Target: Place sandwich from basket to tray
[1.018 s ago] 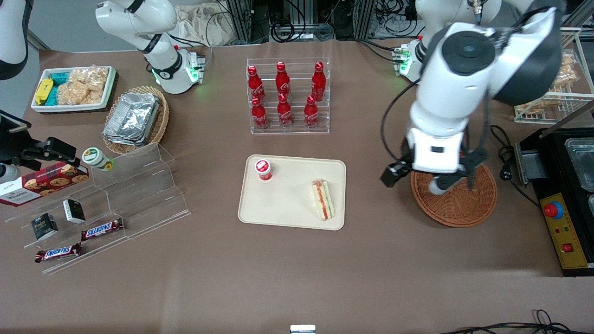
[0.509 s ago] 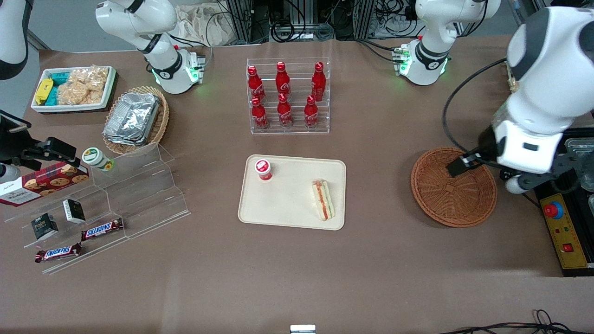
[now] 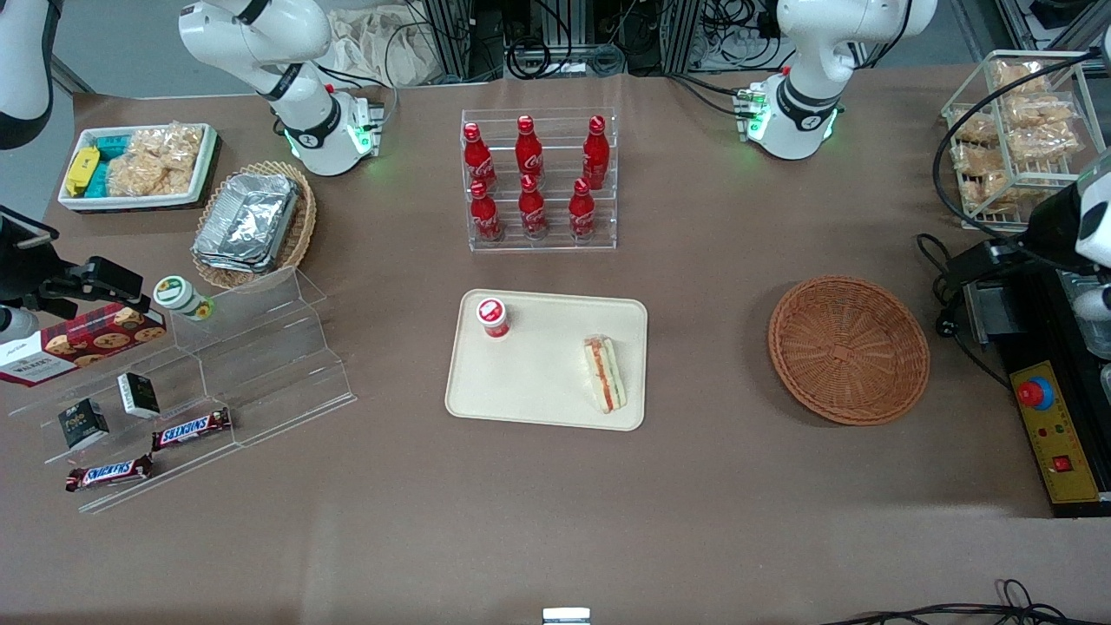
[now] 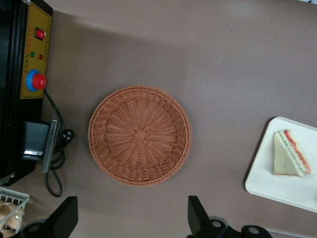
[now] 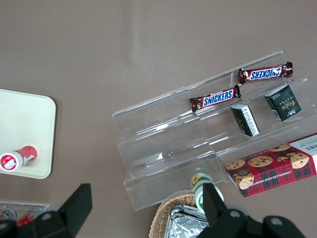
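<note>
My gripper (image 4: 130, 220) hangs high over the table at the working arm's end, fingers (image 4: 65, 217) spread wide, nothing between them. Below me the basket (image 3: 849, 349) sits bare, with open brown table all around it. Between basket and tray (image 3: 529, 386) the way is open. On the tray, the sandwich (image 3: 605, 374) lies along the edge nearest the basket; a red-capped bottle (image 3: 492, 317) stands at the corner toward the cola rack (image 3: 540, 180).
</note>
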`<state>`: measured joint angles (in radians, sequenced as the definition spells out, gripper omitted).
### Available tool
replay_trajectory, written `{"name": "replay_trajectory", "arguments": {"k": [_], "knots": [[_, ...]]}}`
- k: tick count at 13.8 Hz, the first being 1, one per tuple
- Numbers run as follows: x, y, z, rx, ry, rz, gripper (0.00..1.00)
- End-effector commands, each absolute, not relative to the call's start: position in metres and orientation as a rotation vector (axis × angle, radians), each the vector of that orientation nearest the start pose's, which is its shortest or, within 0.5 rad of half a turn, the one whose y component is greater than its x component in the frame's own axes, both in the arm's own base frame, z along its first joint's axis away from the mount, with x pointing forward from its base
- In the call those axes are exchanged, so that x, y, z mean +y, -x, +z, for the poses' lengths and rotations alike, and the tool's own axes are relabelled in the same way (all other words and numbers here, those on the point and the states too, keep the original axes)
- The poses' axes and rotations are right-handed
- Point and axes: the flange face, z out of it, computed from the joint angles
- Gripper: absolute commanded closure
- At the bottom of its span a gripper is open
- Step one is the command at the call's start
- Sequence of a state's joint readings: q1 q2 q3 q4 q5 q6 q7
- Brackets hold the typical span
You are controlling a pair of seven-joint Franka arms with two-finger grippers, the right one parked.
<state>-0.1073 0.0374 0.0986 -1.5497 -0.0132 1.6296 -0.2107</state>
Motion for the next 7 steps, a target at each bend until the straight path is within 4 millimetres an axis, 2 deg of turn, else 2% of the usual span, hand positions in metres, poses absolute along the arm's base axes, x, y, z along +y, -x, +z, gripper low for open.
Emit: {"name": "replay_trajectory", "arguments": {"k": [1,4,7], "knots": [[-0.0014,-0.5464,0.6197,-0.261,3.159,-0.052,0.0],[0.0001,-0.5459,0.6221,-0.184,3.164,-0.046,0.0],[0.0004,-0.5458,0.6241,-0.193,3.161,-0.051,0.0]]}}
